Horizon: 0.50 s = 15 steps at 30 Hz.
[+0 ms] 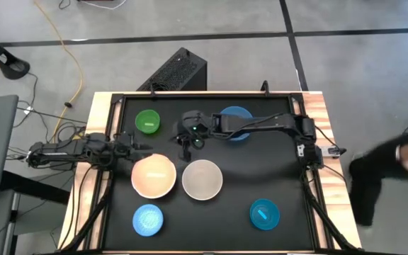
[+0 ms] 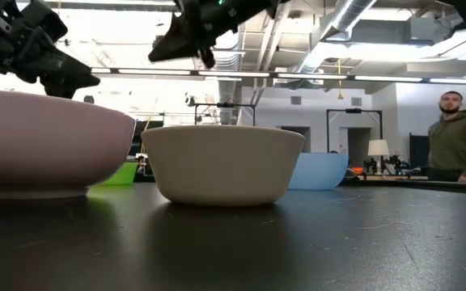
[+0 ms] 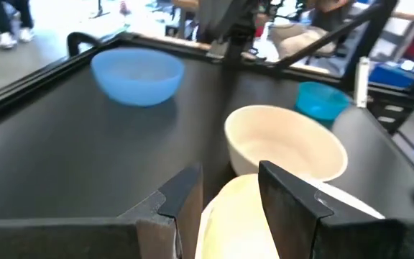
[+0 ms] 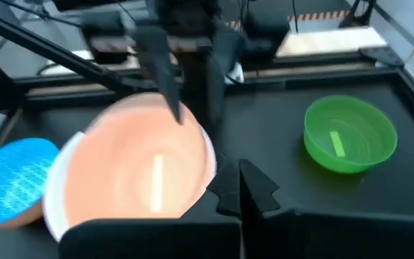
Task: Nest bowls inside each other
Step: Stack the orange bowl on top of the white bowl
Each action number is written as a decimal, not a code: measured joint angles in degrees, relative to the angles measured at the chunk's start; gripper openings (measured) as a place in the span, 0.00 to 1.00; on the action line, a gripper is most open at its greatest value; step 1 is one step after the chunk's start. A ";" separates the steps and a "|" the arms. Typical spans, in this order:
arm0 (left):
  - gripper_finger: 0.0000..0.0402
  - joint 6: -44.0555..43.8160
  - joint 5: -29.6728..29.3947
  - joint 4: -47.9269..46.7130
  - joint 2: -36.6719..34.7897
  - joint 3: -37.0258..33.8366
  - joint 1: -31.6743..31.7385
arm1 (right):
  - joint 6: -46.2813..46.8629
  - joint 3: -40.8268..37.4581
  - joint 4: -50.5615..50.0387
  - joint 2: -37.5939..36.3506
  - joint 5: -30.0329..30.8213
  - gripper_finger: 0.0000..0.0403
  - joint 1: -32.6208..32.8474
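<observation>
High view shows my left gripper [image 1: 134,149] with jaws apart at the rim of the pink bowl [image 1: 154,176], which sits inside the large white bowl [image 4: 54,203]. My right gripper [image 1: 185,145], jaws together and empty, hangs above the counter [image 1: 261,170] between the green bowl [image 1: 148,122] and the cream bowl [image 1: 202,178]. The blue bowl [image 1: 236,122] sits at the back; the light blue bowl [image 1: 148,219] and teal bowl [image 1: 264,214] sit along the front. These look like light, stiff, slick plastic. I judge a pinch across the thin rim wall, one finger inside, holds best.
</observation>
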 joint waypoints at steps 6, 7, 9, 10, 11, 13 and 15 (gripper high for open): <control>0.31 -2.21 0.09 -2.83 0.02 -0.16 0.00 | -0.17 0.00 -2.99 -2.10 1.04 0.01 -0.04; 0.31 -2.36 0.11 -2.93 0.00 -0.46 0.00 | -0.17 0.00 -3.09 -2.18 1.18 0.02 -0.13; 0.31 -2.55 0.11 -3.61 0.02 -0.95 0.00 | -0.17 0.00 -3.16 -2.23 1.26 0.02 -0.46; 0.31 -2.58 0.11 -3.61 0.02 -1.29 0.00 | -0.14 0.00 -3.19 -2.27 1.29 0.02 -0.48; 0.31 -2.60 0.09 -3.70 0.02 -1.53 0.00 | -0.07 0.00 -3.28 -2.27 1.31 0.02 -0.50; 0.31 -2.42 0.10 -3.71 0.02 -1.60 0.00 | 0.16 0.00 -3.63 -2.27 1.31 0.02 -0.58; 0.31 -2.40 0.09 -3.71 0.00 -1.60 0.00 | 0.26 0.00 -4.12 -2.27 1.29 0.02 -0.74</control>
